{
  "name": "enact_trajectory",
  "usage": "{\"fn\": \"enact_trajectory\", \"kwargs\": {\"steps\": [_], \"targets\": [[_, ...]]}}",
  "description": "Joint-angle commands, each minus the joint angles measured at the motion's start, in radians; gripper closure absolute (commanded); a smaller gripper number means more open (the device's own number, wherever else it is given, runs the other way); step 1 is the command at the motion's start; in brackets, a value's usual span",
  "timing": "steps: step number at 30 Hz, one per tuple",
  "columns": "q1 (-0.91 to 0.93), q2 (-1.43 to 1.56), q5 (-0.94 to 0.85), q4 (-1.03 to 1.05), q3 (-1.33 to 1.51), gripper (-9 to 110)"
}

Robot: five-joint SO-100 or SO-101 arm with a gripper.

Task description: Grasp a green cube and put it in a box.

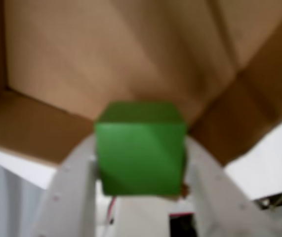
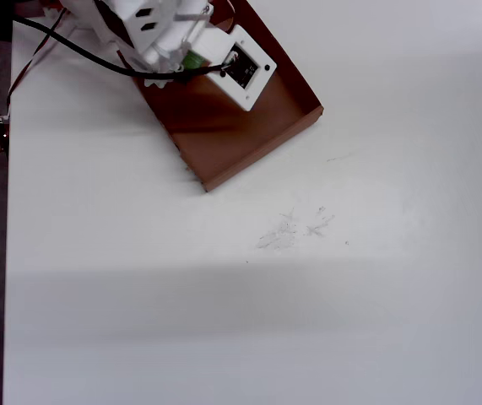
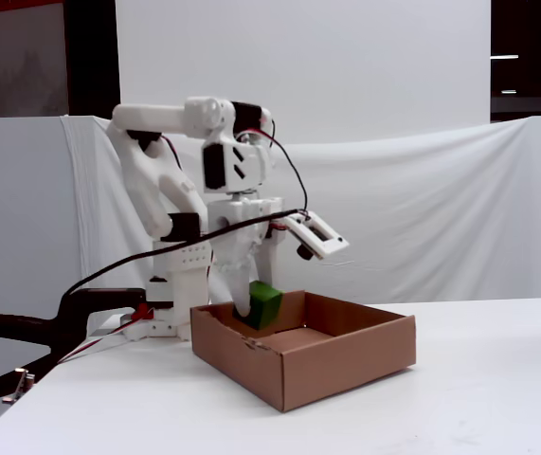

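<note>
Cardboard walls of the box (image 3: 346,365) frame everything here, so places are given from them. The green cube (image 1: 141,148) sits clamped between the two white fingers of the pincer (image 1: 141,175), which press on its left and right faces in the wrist view. In the fixed view the cube hangs at about the height of the box's rim, above the brown floor rather than resting on it, at the corner nearest the arm's base. I judge it is held there, clear of the walls, so it can drop onto the floor without catching an edge. The overhead view hides nearly all of the cube (image 2: 193,61) under the arm's white housing, but it shows the box's (image 2: 249,126) skewed placement on the white tabletop (image 2: 308,295).
</note>
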Motion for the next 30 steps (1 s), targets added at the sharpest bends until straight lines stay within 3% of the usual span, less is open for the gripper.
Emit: {"fn": "enact_trajectory", "kwargs": {"steps": [1, 30], "targets": [[-0.014, -0.026, 0.009, -0.043, -0.006, 89], [-0.061, -0.143, 0.026, -0.253, 0.095, 89]]}}
